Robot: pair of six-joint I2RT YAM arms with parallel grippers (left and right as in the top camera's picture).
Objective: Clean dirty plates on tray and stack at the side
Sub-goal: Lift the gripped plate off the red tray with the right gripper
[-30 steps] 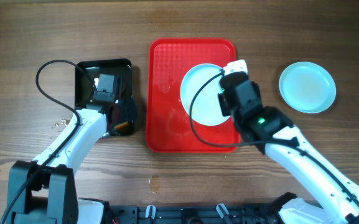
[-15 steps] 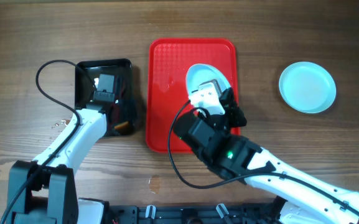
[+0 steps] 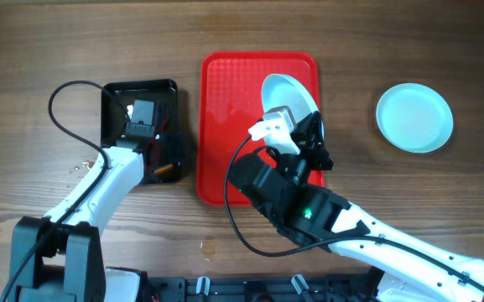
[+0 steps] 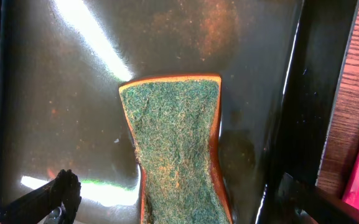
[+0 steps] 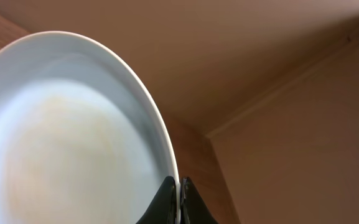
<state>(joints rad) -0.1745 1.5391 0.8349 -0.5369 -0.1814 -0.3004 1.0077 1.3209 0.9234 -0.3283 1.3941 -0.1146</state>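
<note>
Plate (image 3: 290,94) is pinched at the rim by the clenched right gripper (image 5: 179,198) and tipped up over the tray (image 3: 225,109). Probably light, stiff and slick, so the rim should be gripped deep. Left gripper (image 4: 178,196) is spread wide over the sponge (image 4: 176,137).

The right gripper (image 5: 180,191) tipped the plate (image 3: 290,94) between its fingertips from flat to nearly on edge, while it swung left over the tray (image 3: 223,126).
</note>
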